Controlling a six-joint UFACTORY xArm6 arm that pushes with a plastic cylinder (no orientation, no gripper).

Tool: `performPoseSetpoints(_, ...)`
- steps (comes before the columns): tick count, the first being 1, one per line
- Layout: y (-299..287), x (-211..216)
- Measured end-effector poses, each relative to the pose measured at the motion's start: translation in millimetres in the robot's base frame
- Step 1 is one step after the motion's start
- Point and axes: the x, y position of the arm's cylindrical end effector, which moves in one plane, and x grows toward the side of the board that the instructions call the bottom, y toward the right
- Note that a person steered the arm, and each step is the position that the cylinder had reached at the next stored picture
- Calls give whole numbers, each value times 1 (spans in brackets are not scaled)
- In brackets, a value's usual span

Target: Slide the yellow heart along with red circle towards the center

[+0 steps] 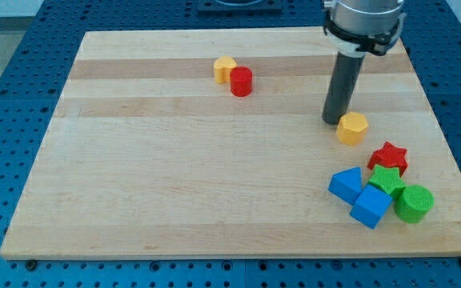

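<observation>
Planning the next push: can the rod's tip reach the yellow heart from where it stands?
Probably yes: my tip stands beside the yellow hexagon, and only the red circle lies between it and the yellow heart.

I count eight blocks: two yellow ones, a heart (224, 69) and a hexagon (352, 127); two red, a circle (241, 82) and a star (388, 158); two blue, a triangle (346, 185) and a cube (370, 206); two green, a star (386, 180) and a circle (414, 202).

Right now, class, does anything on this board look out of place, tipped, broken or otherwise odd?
Nothing looks damaged or spilled. One mismatch stands out: my tip rests beside the yellow hexagon at the view's right, far from the yellow heart and red circle, which sit touching near the view's top.
</observation>
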Motion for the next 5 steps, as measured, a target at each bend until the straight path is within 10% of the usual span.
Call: performPoseSetpoints(5, -1, 53)
